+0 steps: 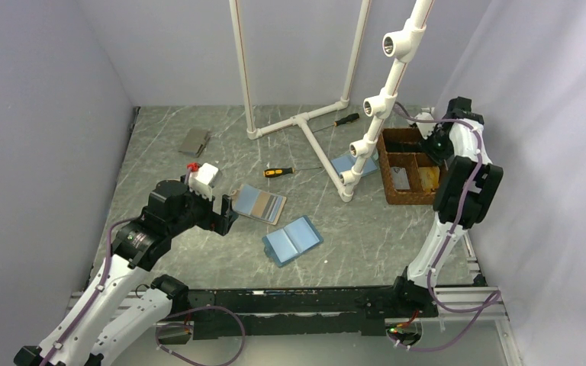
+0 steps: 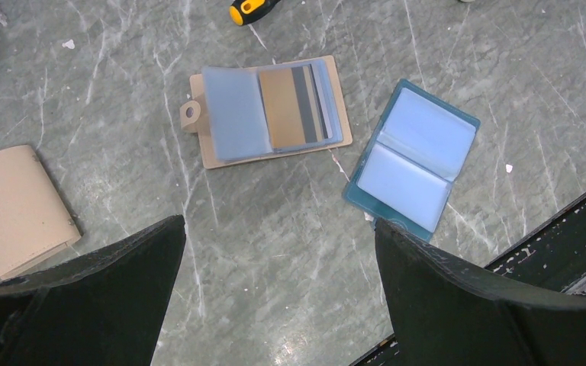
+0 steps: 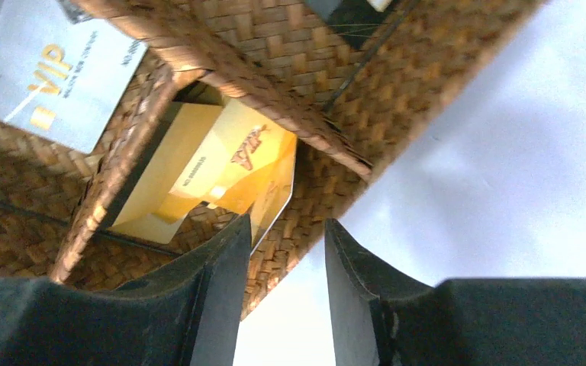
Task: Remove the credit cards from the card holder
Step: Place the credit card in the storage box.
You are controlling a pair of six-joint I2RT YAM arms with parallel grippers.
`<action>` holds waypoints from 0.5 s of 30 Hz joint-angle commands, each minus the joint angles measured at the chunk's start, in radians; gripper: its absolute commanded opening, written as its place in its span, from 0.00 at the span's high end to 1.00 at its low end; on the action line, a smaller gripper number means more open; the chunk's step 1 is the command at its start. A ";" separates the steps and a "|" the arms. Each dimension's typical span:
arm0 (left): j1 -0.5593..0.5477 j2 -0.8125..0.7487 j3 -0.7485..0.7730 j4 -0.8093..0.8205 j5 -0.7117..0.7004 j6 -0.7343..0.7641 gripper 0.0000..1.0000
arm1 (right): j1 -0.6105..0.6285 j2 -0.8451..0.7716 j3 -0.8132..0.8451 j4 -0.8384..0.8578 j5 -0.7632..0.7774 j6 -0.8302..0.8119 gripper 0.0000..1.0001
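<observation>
Our parted right hand (image 3: 284,229) leaves a gold card (image 3: 221,168) in the brown woven basket (image 3: 275,99) at 3 o'clock. Next, we judge, comes another from the tan bifold card holder (image 2: 229,114).

Readable text is all in the right wrist view

silver card (image 3: 46,69), lying in one compartment of the wicker basket (image 3: 275,46): big gold "VIP" with a small gold square mark beside it. There's one fine line next to the letters and more fine print along the card's edges, all too small to read

gold card (image 3: 229,152), next compartment across the woven divider: "VIP" in dark red-brown script, plus a small line starting "NO", then digits I can't resolve

second gold card (image 3: 156,179), partly under the first: no print I can make out

Top and left wrist views: nothing legible at this resolution
</observation>
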State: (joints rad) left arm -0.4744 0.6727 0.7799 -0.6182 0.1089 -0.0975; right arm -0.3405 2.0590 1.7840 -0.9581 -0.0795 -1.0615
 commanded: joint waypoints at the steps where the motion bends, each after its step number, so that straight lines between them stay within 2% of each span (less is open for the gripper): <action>1: 0.006 0.001 0.004 0.012 0.018 0.013 0.01 | -0.023 -0.125 -0.051 0.202 0.045 0.136 0.56; 5: 0.005 -0.002 0.004 0.014 0.023 0.013 0.00 | -0.046 -0.205 -0.125 0.248 -0.003 0.170 0.54; 15: 0.006 -0.005 0.004 0.014 0.027 0.010 0.01 | -0.084 -0.379 -0.270 0.181 -0.208 0.255 0.57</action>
State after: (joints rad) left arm -0.4744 0.6739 0.7799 -0.6182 0.1169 -0.0975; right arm -0.4129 1.7573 1.5570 -0.7601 -0.1673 -0.8742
